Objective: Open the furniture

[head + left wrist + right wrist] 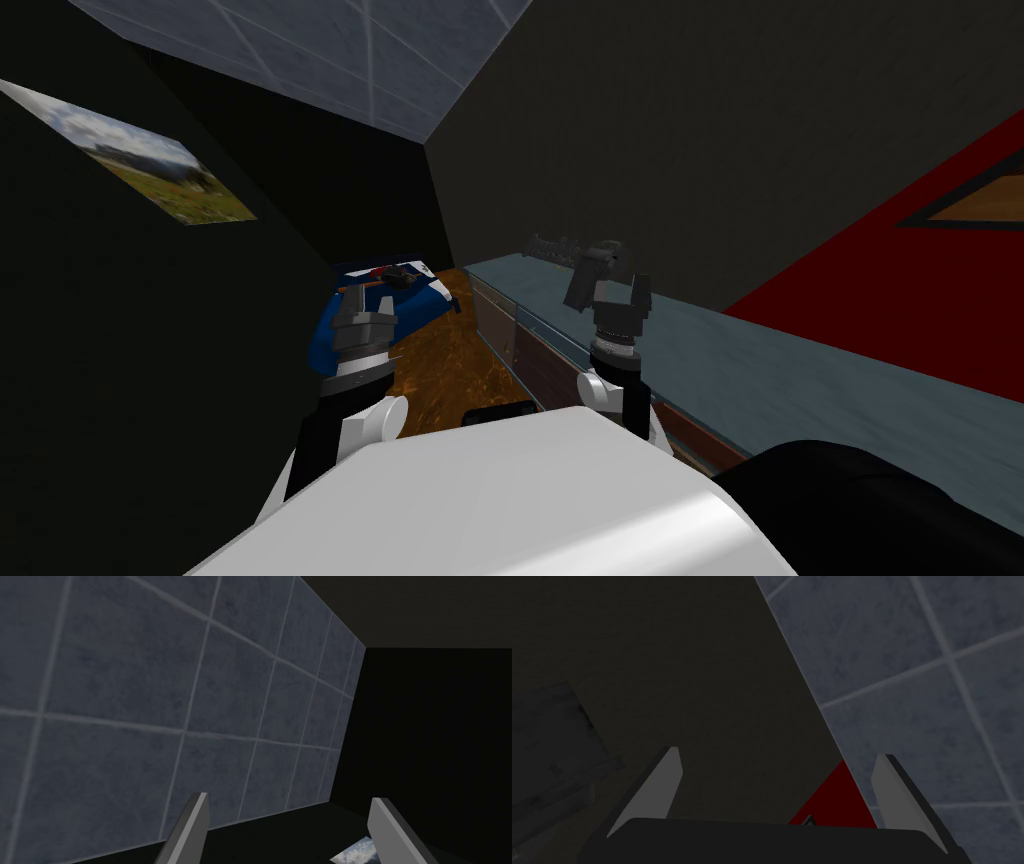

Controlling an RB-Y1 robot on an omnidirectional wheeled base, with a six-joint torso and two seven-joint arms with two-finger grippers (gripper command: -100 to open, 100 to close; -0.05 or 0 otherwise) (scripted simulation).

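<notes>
Long cabinet low on the right, stretching away lengthwise; fronts facing left toward the floor; right gripper nearer, raised over its top edge, fingers spread, empty, aimed upward; left gripper likewise spread, empty, well apart from it.

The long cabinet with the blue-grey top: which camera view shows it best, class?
The head view: the cabinet shows its top and drawer fronts by the right claw. Both wrist cameras point upward, away from it.
</notes>
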